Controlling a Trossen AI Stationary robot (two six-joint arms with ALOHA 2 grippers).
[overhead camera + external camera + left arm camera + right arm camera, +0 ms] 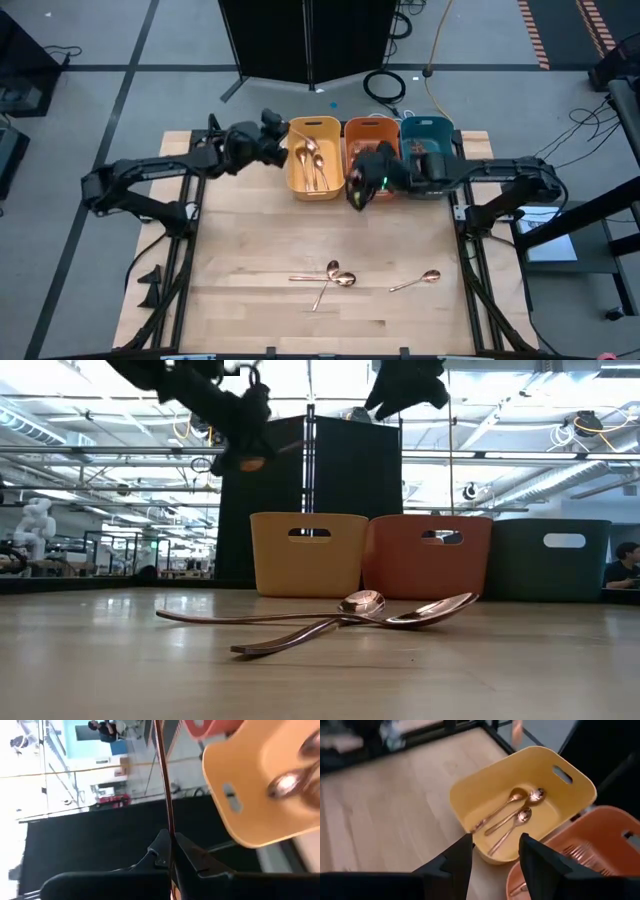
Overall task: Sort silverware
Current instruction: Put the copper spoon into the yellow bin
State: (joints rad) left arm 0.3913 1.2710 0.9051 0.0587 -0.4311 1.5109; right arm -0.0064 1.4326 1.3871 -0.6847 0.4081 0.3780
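My left gripper (281,150) is raised at the left rim of the yellow bin (314,185) and is shut on a slender copper piece of silverware (299,133). It shows high up in the low view as well, left gripper (246,452). Three copper spoons (512,815) lie inside the yellow bin. My right gripper (356,192) is open and empty, hovering above the near rim of the orange bin (371,127), its fingers (457,860) apart. On the table lie two crossed spoons (333,277) and one single spoon (420,281). My left gripper pinches the copper piece between its two fingers (192,855). The thin handle (168,815) sticks straight out past the fingertips, along the fingers. The piece is lifted clear, its free end (303,130) over the yellow bin's rim. The gripper hides the end it holds.
The teal bin (430,127) stands right of the orange bin, partly under my right arm. Copper forks (577,852) lie in the orange bin. The three bins line the far edge. Bare wood (250,240) stretches between the bins and the spoons near the near edge.
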